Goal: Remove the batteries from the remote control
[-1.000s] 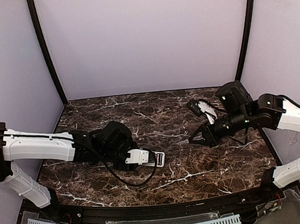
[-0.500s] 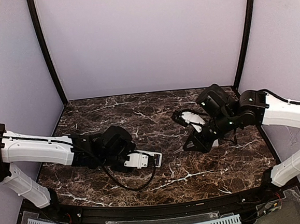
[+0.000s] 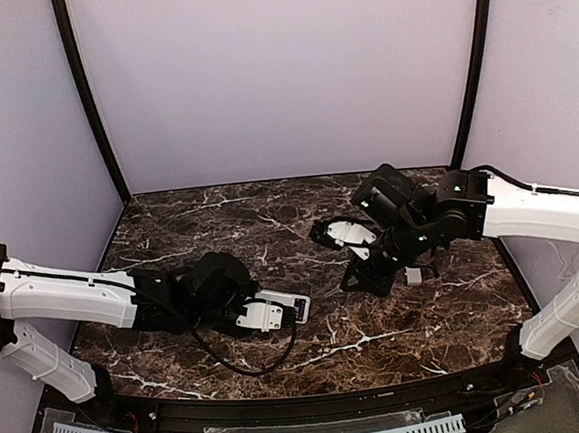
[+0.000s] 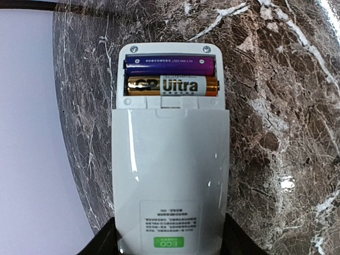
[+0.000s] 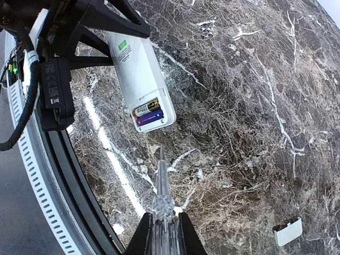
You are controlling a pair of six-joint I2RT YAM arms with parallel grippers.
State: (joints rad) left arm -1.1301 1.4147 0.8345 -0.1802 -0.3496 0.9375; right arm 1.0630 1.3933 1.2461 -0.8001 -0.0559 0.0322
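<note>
1. The left claw (image 3: pixel 265 315) pinches the remote control (image 4: pixel 170 175) by its long edges near the labelled end; the remote lies low over the counter (image 5: pixel 255 106) with its back upward, at about 7 o'clock of the counter in the overhead view.
2. The right claw (image 5: pixel 163 236) is pressed together on a clear pointed tool (image 5: pixel 161 186); the tip points toward 12 o'clock in its wrist view, and it hangs apart from the remote, touching nothing.
3. From that tip the open battery bay sits close by at about 11 o'clock; in the overhead view the remote lies at roughly 8 o'clock from the right claw.
4. Done so far, judging from the layout: the bay stands uncovered; a small white piece (image 5: pixel 287 231), probably the lid, rests on the counter at 3 o'clock of the right claw, well apart from the remote.
5. Left to do: both cells are seated, the gold battery (image 4: pixel 172 85) nearer the body and the purple battery (image 4: pixel 169 66) nearer the end wall; neither is lifted, so the unloading itself is likely not yet begun.
</note>
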